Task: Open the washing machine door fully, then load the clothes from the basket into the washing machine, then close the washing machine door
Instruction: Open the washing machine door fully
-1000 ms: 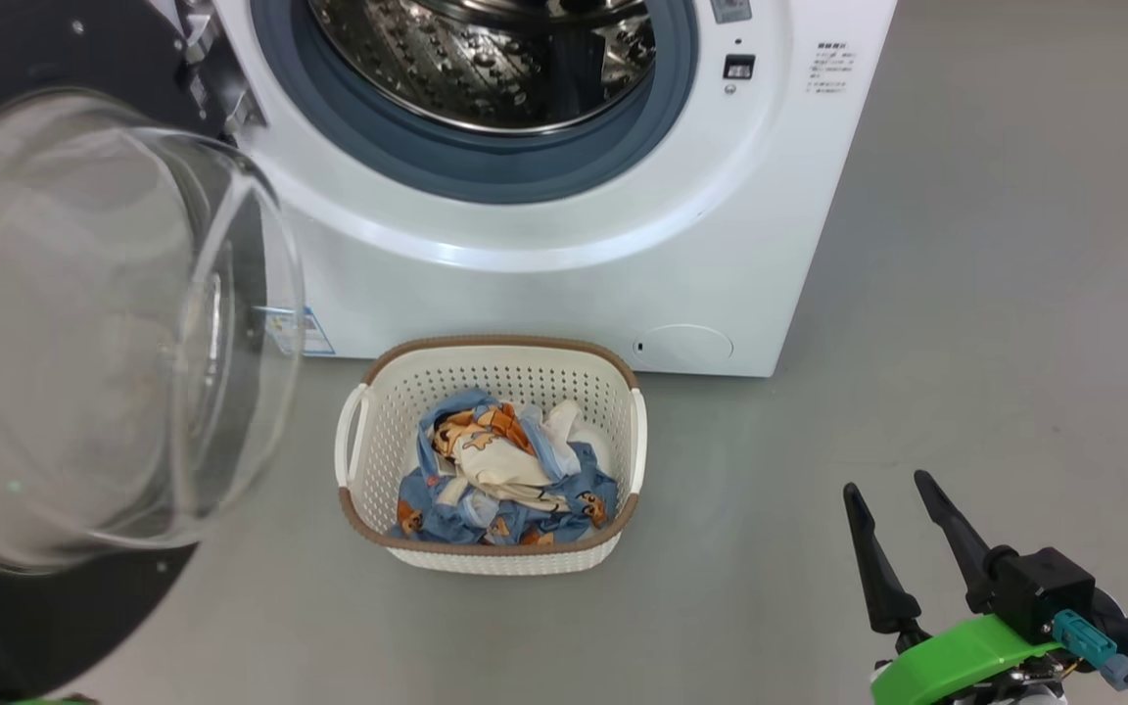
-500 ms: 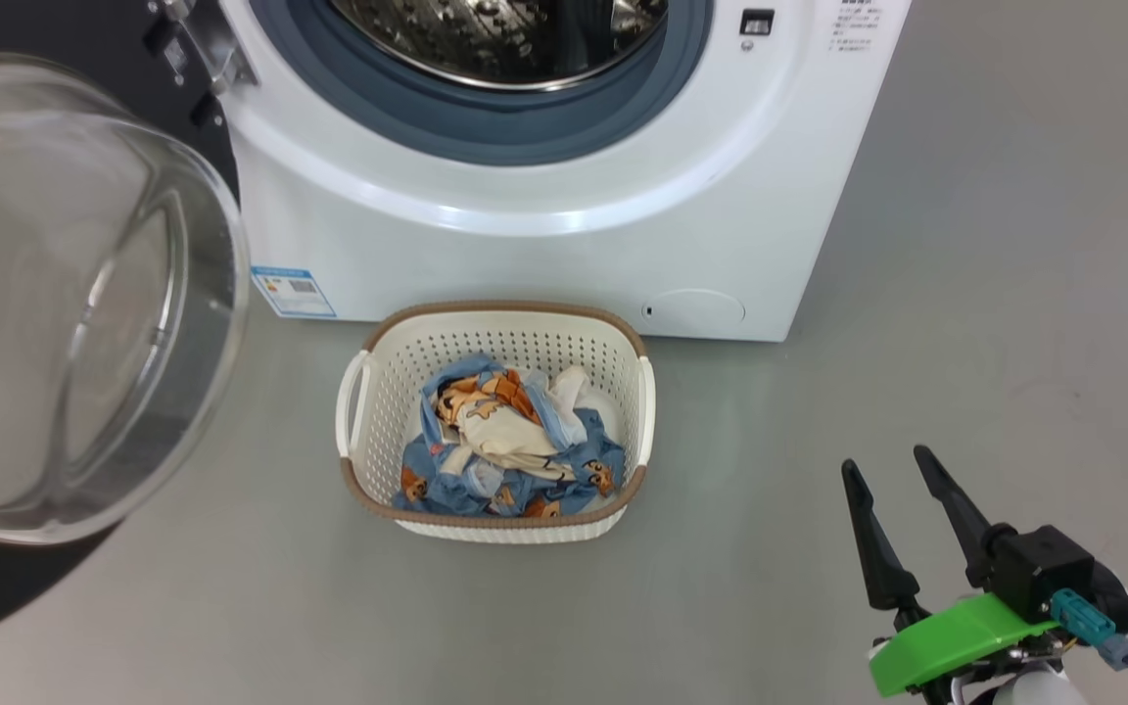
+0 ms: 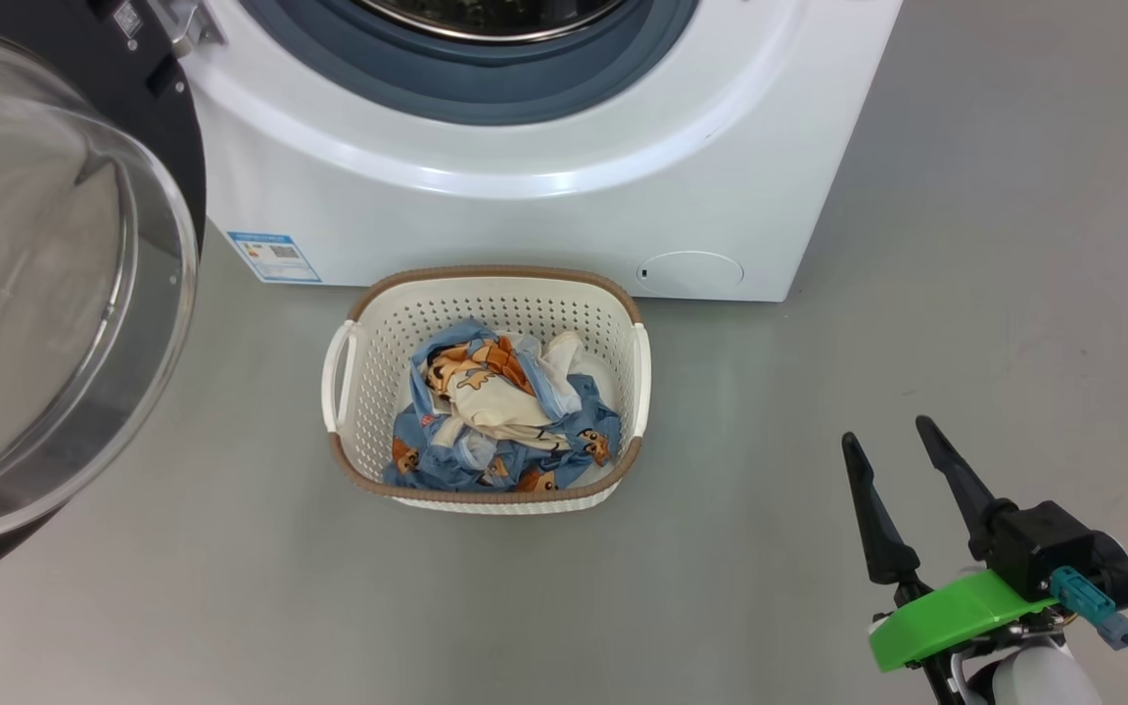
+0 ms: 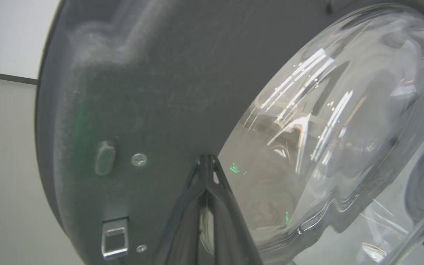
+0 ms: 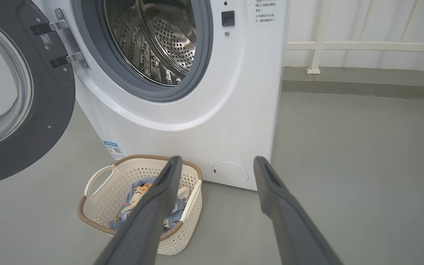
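hanging near the basket (image 3: pixel 486 284), right fingers (image 3: pixel 872 519) gape empty; left fingers (image 4: pixel 186 215) meet before the washing machine door (image 4: pixel 142 92).

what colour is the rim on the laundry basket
Brown, with a woven look, on the cream-white basket. It shows best in the head view.

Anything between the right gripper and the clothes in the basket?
Nothing visible. The right gripper, open, sits to the right of the basket with bare floor between. The clothes lie uncovered in the open-topped basket. The washing machine door stands open on the left, off that line.
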Controlling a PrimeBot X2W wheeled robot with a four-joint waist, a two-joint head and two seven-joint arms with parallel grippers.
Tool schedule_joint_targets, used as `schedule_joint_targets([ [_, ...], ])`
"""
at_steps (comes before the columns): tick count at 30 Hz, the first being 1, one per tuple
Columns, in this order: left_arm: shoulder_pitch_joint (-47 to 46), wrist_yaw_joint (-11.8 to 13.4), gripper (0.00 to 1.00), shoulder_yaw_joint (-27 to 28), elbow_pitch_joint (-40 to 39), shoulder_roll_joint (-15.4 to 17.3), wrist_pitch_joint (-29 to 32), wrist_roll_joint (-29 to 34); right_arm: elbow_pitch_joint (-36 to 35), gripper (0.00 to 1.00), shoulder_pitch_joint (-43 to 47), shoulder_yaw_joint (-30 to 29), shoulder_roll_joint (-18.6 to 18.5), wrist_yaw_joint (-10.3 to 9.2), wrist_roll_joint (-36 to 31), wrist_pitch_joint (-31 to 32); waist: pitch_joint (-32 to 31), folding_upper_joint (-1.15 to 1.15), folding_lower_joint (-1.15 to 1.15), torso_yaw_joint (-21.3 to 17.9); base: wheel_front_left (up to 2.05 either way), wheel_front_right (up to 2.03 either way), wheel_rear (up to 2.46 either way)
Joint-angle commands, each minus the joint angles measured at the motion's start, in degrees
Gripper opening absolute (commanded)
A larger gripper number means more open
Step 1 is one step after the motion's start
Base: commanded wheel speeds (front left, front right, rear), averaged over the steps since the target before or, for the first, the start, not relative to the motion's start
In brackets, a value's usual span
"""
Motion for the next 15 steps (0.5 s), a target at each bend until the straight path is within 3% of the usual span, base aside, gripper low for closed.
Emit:
schedule_joint_targets([
  [1,-1.2,-0.4,0.00,1.8,-1.1,3.3,-0.3,1.1,-1.3,1.00,-1.4,1.4,0.1,0.35,-0.4,-0.7,-0.2,0.00,0.00,0.0,0.00,0.00,0.00],
  [9,0.4,-2.2,0.00,3.1,-4.3,1.6,-0.3,4.0,-1.0,1.00,-1.2,1.3,0.1,0.35,0.7,-0.7,-1.6,0.00,0.00,0.4,0.00,0.00,0.00],
  [15,3.8,-3.4,0.00,2.5,-10.5,-2.0,-0.3,5.3,-0.7,1.00,-0.8,1.5,0.1,0.35,1.5,-0.7,-3.0,0.00,0.00,0.7,0.00,0.00,0.00],
])
